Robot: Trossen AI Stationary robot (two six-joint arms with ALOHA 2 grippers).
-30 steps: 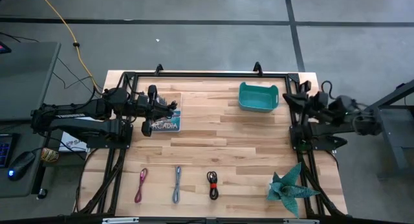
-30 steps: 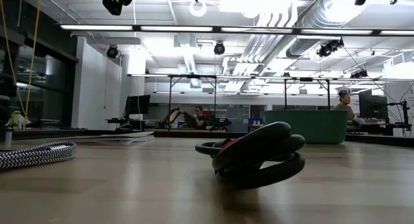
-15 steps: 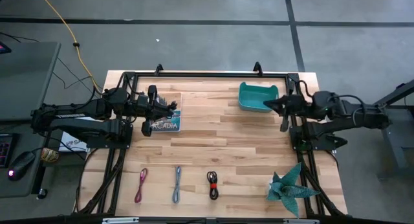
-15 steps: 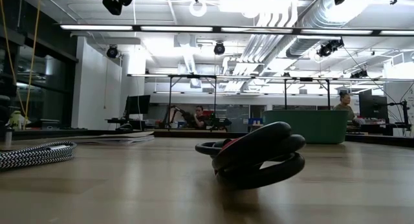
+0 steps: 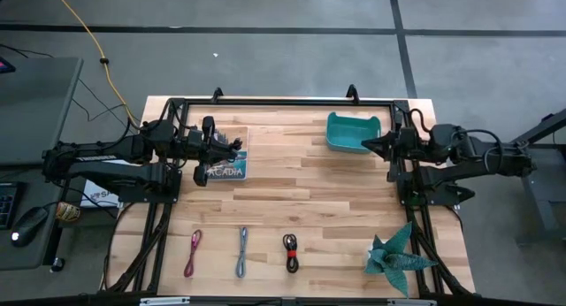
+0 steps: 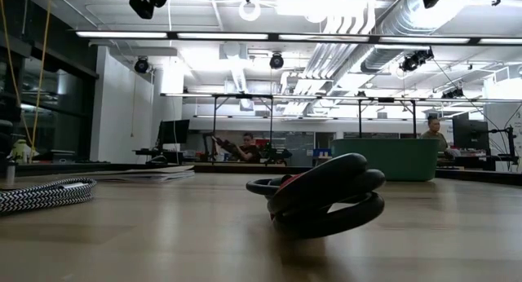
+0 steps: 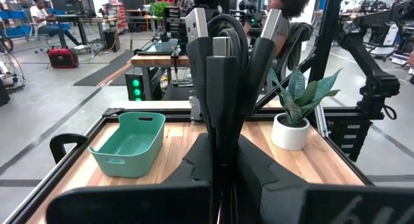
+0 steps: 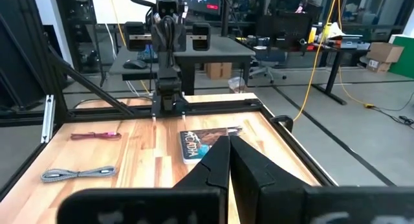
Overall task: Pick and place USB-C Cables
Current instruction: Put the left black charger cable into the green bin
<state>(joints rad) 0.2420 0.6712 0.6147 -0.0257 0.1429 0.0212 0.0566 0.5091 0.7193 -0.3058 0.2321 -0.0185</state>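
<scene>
USB-C Cables: the black cable [image 7: 223,75] is clamped in the left gripper [image 5: 232,150], whose fingers are closed tight on its folded middle. It stands out along the finger line, with three silver plugs pointing away from the wrist, toward the teal bin [image 5: 353,132]. That gripper hangs above a printed card [image 5: 225,170] on the left part of the worktop [image 5: 309,191], well apart from the bin.

The right gripper [image 5: 368,147] is pinched closed on nothing and waits just beside the bin's right wall.

I judge this to be the carrying step. The next move calls for the left arm to cross to the bin and let go only once the plugs are inside its rim.

The other three lie in a row near the front edge: the pink cable [image 5: 193,253], the blue-grey cable [image 5: 242,251] and the red-and-black cable [image 5: 291,251]. They are folded, apart from one another, with long axes running front to back. A potted plant [image 5: 398,257] stands to their right.
</scene>
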